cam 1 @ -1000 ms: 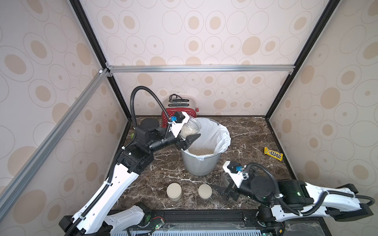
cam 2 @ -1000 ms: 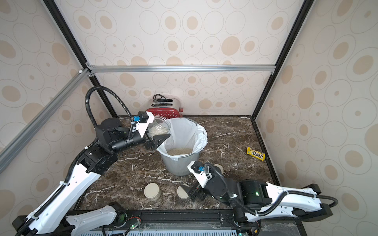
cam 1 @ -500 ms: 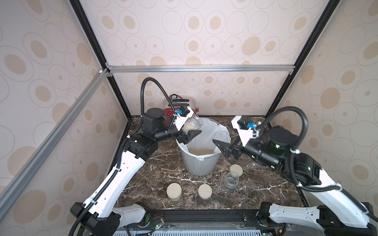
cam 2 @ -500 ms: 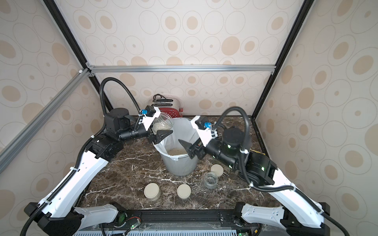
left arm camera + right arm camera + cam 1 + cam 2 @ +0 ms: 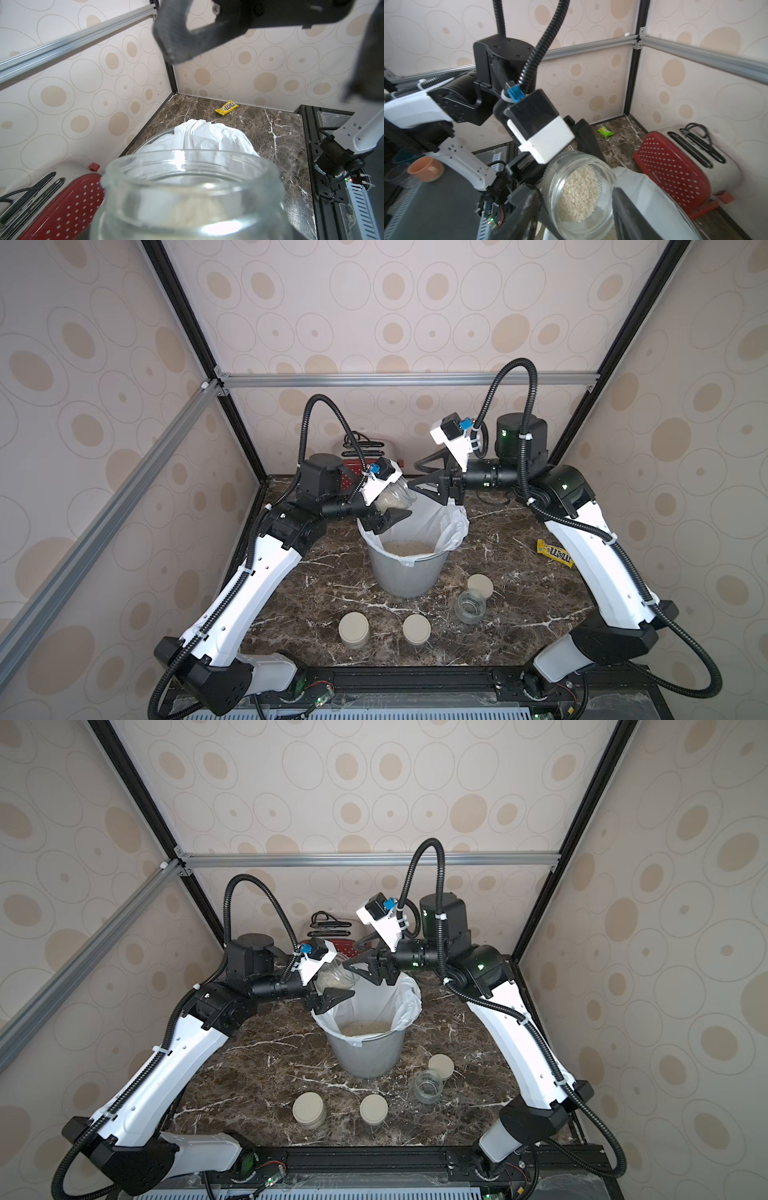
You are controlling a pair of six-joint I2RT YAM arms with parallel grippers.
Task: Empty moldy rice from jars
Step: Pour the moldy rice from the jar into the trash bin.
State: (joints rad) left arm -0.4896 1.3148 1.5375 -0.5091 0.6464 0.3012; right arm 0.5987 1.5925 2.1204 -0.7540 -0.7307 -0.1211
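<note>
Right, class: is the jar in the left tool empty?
No, the right wrist view shows pale rice lying inside that glass jar.

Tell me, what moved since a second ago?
The right gripper swung up from the front of the table to the mouth of the rice jar. The left gripper kept holding that jar tilted over the bin, which stayed put.

There are three jars [image 5: 469,605], three beige lids [image 5: 480,585], one grey bin [image 5: 409,574], one toaster [image 5: 670,172] and one yellow candy packet [image 5: 555,552].
</note>
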